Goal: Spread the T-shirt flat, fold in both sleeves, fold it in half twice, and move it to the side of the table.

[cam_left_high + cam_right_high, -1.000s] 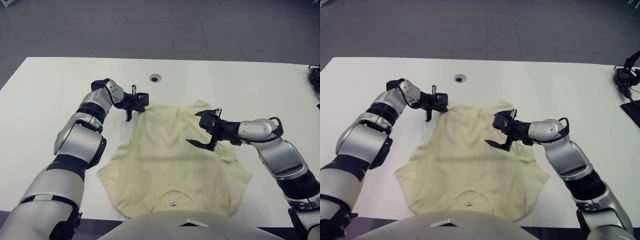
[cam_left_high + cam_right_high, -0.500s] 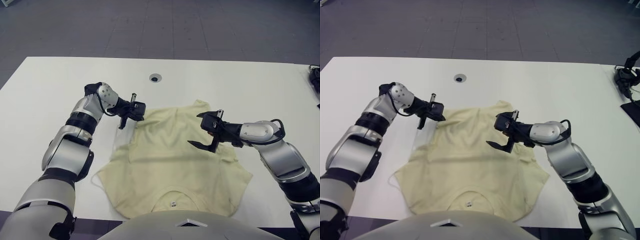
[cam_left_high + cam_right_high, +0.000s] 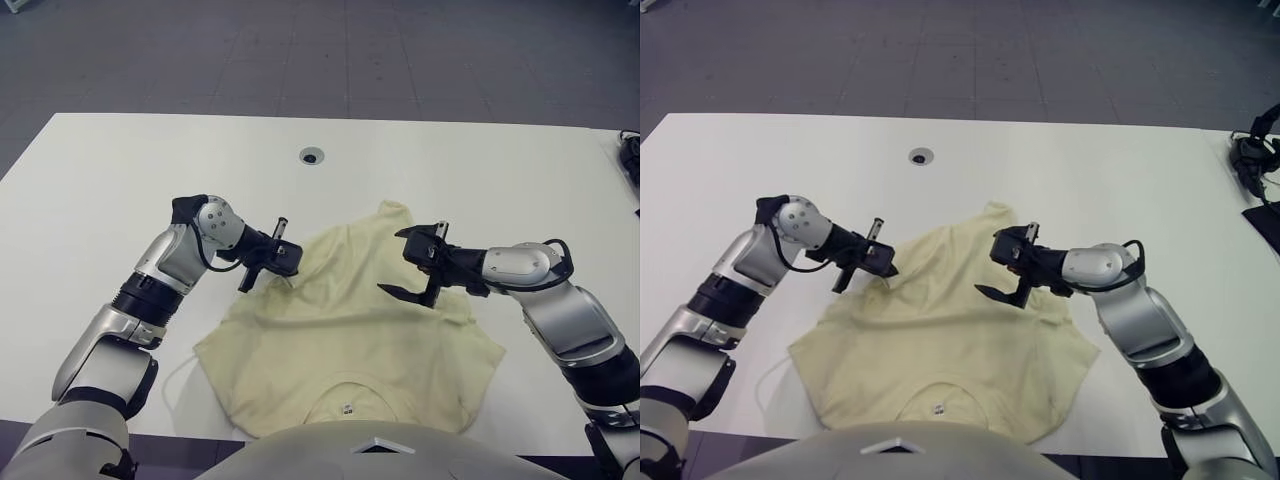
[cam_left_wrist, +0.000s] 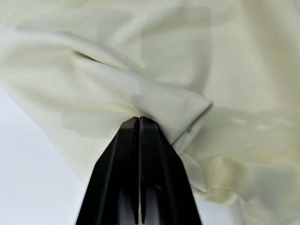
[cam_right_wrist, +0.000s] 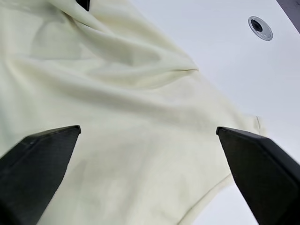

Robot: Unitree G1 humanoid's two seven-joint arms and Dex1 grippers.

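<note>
Pale yellow T-shirt (image 3: pixel 350 330) lies rumpled on the white tabletop (image 3: pixel 110 170) near the front edge, collar toward the robot. Left end effector (image 4: pixel 139 120) is clamped on a fold at the shirt's far-left edge. Right end effector (image 3: pixel 392 262) has its fingers spread wide over the shirt's right side. A round grommet (image 3: pixel 312 155) sits beyond the shirt.

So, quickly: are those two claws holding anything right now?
Left gripper: closed, pinching a fold of the T-shirt.
Right gripper: open, holding nothing, poised above the T-shirt.
</note>
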